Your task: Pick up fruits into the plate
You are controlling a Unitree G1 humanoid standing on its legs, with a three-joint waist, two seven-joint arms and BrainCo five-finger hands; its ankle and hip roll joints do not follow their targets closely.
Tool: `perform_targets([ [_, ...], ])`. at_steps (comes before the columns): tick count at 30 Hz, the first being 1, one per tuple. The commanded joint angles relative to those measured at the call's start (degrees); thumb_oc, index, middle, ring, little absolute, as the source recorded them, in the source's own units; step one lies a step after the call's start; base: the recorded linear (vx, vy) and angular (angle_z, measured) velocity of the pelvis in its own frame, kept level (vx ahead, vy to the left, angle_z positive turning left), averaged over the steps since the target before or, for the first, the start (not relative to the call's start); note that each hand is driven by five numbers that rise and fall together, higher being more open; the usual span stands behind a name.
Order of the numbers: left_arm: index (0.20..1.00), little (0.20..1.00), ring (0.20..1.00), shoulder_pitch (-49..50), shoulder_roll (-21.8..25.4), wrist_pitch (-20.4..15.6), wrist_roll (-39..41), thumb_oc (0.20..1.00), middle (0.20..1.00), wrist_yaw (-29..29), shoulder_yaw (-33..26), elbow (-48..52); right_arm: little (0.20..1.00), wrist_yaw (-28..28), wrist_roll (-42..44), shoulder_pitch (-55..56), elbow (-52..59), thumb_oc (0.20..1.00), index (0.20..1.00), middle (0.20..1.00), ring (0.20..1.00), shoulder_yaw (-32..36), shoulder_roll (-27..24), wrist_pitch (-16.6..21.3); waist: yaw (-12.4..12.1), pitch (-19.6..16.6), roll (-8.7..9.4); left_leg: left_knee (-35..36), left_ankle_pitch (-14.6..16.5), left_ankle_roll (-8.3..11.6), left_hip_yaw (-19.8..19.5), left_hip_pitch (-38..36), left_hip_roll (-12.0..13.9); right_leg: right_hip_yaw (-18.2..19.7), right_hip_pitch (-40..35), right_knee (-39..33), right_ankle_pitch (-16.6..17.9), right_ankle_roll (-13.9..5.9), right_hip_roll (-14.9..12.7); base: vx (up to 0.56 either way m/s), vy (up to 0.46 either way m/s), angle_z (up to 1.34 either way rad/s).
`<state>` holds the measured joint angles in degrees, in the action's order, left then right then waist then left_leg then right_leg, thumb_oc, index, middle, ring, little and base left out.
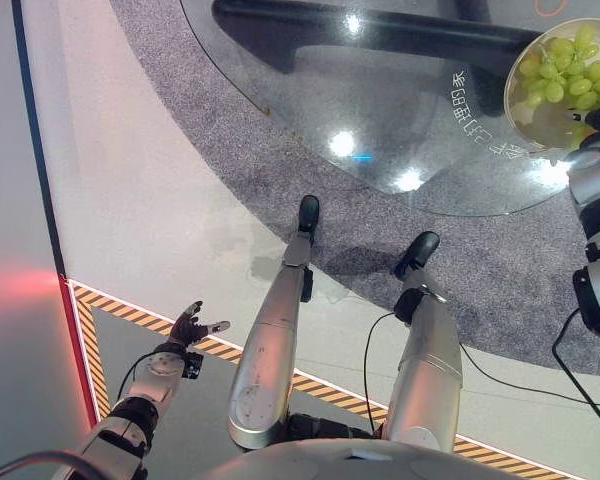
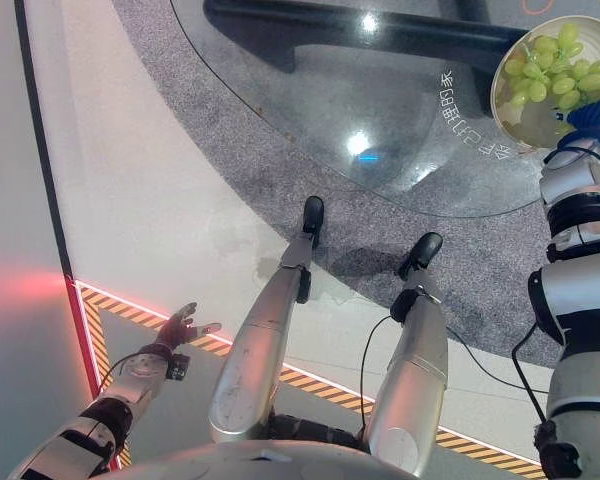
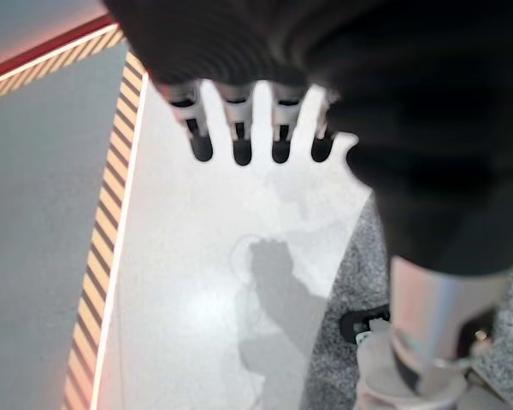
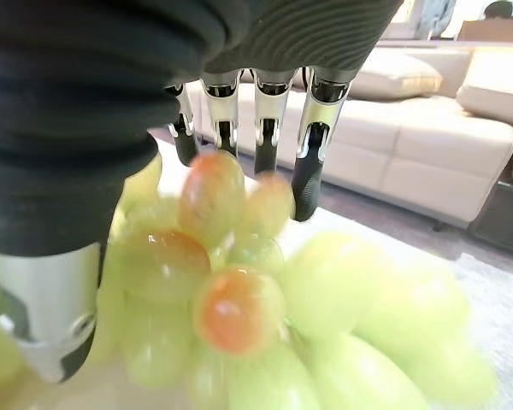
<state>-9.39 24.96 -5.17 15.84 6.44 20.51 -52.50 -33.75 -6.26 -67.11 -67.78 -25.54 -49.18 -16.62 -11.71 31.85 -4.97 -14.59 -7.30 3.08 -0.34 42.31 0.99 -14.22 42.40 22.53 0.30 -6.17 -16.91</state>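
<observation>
Grapes sit right up against our right hand in the right wrist view, a green bunch lying just under the fingers, which hang straight and loose, holding nothing. Up in the upper right of the head views that bunch is piled in the plate on the glass tabletop. Our left hand hangs lower left over the floor, fingers spread, well apart, so the right is nearer.

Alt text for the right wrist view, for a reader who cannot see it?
The right hand hovers over a bunch of green grapes, fingers straight and just above the fruit, some grapes blushed orange. A cream sofa stands behind.
</observation>
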Motion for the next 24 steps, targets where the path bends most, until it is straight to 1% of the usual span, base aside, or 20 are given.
perform_targets([
  [1, 1.0, 1.0, 1.0, 6.4, 0.2, 0.9, 0.3, 1.0, 1.0, 0.5, 1.6, 0.2, 1.0, -10.7, -3.7, 0.4, 0.8, 1.0, 1.0, 1.0, 1.0, -2.0, -7.5, 2.5, 0.5, -2.1, -4.06, -3.4, 9.6, -2.27, 2.0, -2.2, -3.9, -2.1, -2.2, 3.9, -7.0, 2.05, 5.8, 0.0, 0.0, 0.0],
  [2, 1.0, 1.0, 1.0, 6.4, 0.1, 0.9, 0.1, 1.0, 1.0, 0.9, 1.6, 0.0, 1.0, -13.5, -4.6, 0.5, 1.0, 1.0, 1.0, 1.0, 1.0, -1.8, -7.3, 4.0, 0.5, -2.1, -4.02, -3.1, 9.6, -2.22, 2.1, -3.0, -3.8, -2.3, -2.9, 3.5, -7.0, 1.94, 5.7, 0.0, 0.0, 0.0],
  [4, 1.0, 1.0, 1.0, 6.3, 0.2, 1.1, 0.4, 1.0, 1.0, 1.2, 1.9, -0.3, 1.0, -15.8, -5.0, 0.6, 1.8, 1.0, 1.0, 1.0, 1.0, -1.2, -6.9, 5.4, 0.6, -2.1, -3.88, -2.8, 9.7, -2.16, 2.0, -3.7, -3.8, -2.5, -3.7, 3.2, -6.9, 1.83, 5.8, 0.0, 0.0, 0.0],
  [5, 1.0, 1.0, 1.0, 6.2, 0.0, 1.5, 0.3, 1.0, 1.0, 1.4, 1.9, -0.8, 1.0, -18.8, -5.5, 0.9, 2.9, 1.0, 1.0, 1.0, 1.0, -0.7, -6.4, 7.4, 0.6, -2.1, -3.85, -2.4, 9.8, -2.1, 2.1, -5.1, -3.9, -2.7, -4.9, 2.6, -6.8, 1.71, 5.8, 0.0, 0.0, 0.0],
  [6, 1.0, 1.0, 1.0, 6.2, 0.0, 1.6, 0.3, 1.0, 1.0, 1.5, 1.9, -0.9, 1.0, -18.9, -5.6, 1.1, 3.0, 1.0, 1.0, 1.0, 1.0, -0.5, -6.3, 7.6, 0.7, -2.1, -3.84, -2.3, 9.8, -2.09, 2.1, -5.2, -3.9, -2.7, -5.1, 2.5, -6.8, 1.7, 5.9, -0.04, 0.019, 0.01],
  [9, 1.0, 1.0, 1.0, 5.2, -0.3, 2.9, -0.3, 1.0, 1.0, 3.9, 1.1, -2.5, 1.0, -17.5, -3.9, 4.2, 6.8, 1.0, 1.0, 1.0, 1.0, 1.1, -3.9, 12.0, 1.2, -2.1, -2.76, -1.1, 9.9, -1.85, 2.2, -8.7, -3.8, -2.8, -8.6, 0.6, -6.5, 1.45, 6.4, -0.07, 0.008, 0.01],
  [10, 1.0, 1.0, 1.0, 4.5, -0.2, 3.1, -0.2, 1.0, 1.0, 3.9, 0.7, -2.6, 1.0, -17.3, -3.7, 4.5, 7.4, 1.0, 1.0, 1.0, 1.0, 1.6, -3.7, 12.3, 1.3, -2.1, -2.67, -0.6, 8.1, -2.15, 2.4, -7.8, -3.7, -3.6, -8.0, -0.5, -4.5, 1.99, 6.5, -0.13, 0.043, 0.01],
  [11, 1.0, 1.0, 1.0, 3.8, -0.4, 3.6, 0.1, 1.0, 1.0, 3.9, 0.0, -3.7, 1.0, -15.5, -2.3, 7.3, 9.4, 1.0, 1.0, 1.0, 1.0, 2.6, -2.0, 14.0, 1.9, -2.1, -2.03, 0.3, 8.1, -2.0, 2.5, -10.1, -3.6, -3.3, -10.1, -1.7, -4.3, 1.89, 6.9, -0.12, 0.057, 0.0],
  [12, 1.0, 1.0, 1.0, 3.2, -0.8, 3.8, -0.3, 1.0, 1.0, 3.7, -0.7, -4.7, 1.0, -14.3, -2.4, 9.4, 10.3, 1.0, 1.0, 1.0, 1.0, 3.5, -0.8, 15.0, 2.2, -2.1, -1.72, 0.9, 8.2, -1.9, 2.6, -11.6, -3.5, -3.5, -11.5, -2.1, -4.4, 1.84, 6.9, -0.05, 0.047, 0.0],
  [14, 1.0, 1.0, 1.0, 2.5, -1.0, 3.4, 0.0, 1.0, 1.0, 3.4, -1.7, -5.8, 1.0, -11.2, -1.1, 14.3, 13.2, 1.0, 1.0, 1.0, 1.0, 4.4, 2.0, 15.8, 3.0, -2.1, -0.6, 2.1, 8.5, -1.8, 2.8, -15.4, -3.1, -2.9, -15.1, -3.9, -4.1, 1.48, 7.2, -0.05, 0.036, 0.0],
  [16, 1.0, 1.0, 1.0, 1.6, -1.3, 4.0, -0.4, 1.0, 1.0, 2.4, -2.9, -7.1, 1.0, -8.2, -1.4, 19.6, 15.2, 1.0, 1.0, 1.0, 1.0, 5.7, 4.6, 16.4, 3.8, -2.1, 0.27, 3.6, 8.7, -1.6, 3.2, -19.3, -2.5, -3.0, -18.7, -5.1, -4.1, 1.08, 7.1, -0.01, 0.041, -0.02],
  [17, 1.0, 1.0, 1.0, 0.9, -1.5, 3.8, -0.6, 1.0, 1.0, 1.1, -3.3, -8.7, 1.0, -5.4, -1.4, 23.4, 15.2, 1.0, 1.0, 1.0, 1.0, 6.5, 6.8, 17.6, 4.5, -2.1, 1.04, 4.7, 8.7, -1.41, 3.5, -22.5, -2.0, -2.7, -21.9, -6.4, -3.9, 0.76, 7.2, 0.01, 0.044, -0.06],
  [19, 1.0, 1.0, 1.0, 0.3, -1.9, 4.0, -0.9, 1.0, 1.0, 0.6, -3.8, -10.2, 1.0, -1.1, -2.5, 28.0, 15.2, 1.0, 1.0, 1.0, 1.0, 6.3, 9.7, 17.7, 5.2, -2.5, 1.87, 6.6, 8.9, -0.93, 4.1, -26.7, -0.8, -2.7, -26.1, -8.3, -3.6, 0.28, 6.8, 0.06, 0.045, -0.12],
  [21, 1.0, 1.0, 1.0, 0.8, -2.3, 4.4, -3.6, 1.0, 1.0, 0.8, -4.4, -11.6, 1.0, 3.5, -3.0, 34.9, 16.1, 1.0, 1.0, 1.0, 1.0, 5.5, 12.9, 17.6, 6.2, -5.5, 3.04, 9.4, 8.7, -0.3, 4.8, -30.4, 0.5, -2.8, -30.2, -11.4, -2.9, -0.22, 6.6, 0.14, 0.033, -0.11],
  [23, 1.0, 1.0, 1.0, 1.1, -2.4, 4.9, -9.0, 1.0, 1.0, 1.6, -3.8, -12.2, 1.0, 6.4, -1.9, 40.0, 16.5, 1.0, 1.0, 1.0, 1.0, 5.6, 15.3, 18.3, 7.0, -7.6, 4.02, 11.6, 8.4, 0.13, 5.6, -33.0, 1.2, -2.5, -33.0, -14.2, -2.1, -0.66, 6.7, 0.12, 0.008, -0.16],
  [24, 1.0, 1.0, 1.0, 1.0, -2.5, 5.5, -14.9, 1.0, 1.0, 2.6, -2.6, -12.5, 1.0, 9.6, -3.8, 44.2, 15.9, 1.0, 1.0, 1.0, 1.0, 5.3, 16.8, 19.3, 7.8, -9.8, 4.91, 13.0, 8.1, 0.53, 6.7, -34.8, 1.9, -2.2, -35.1, -16.4, -1.5, -1.0, 6.8, 0.06, 0.008, -0.19],
])
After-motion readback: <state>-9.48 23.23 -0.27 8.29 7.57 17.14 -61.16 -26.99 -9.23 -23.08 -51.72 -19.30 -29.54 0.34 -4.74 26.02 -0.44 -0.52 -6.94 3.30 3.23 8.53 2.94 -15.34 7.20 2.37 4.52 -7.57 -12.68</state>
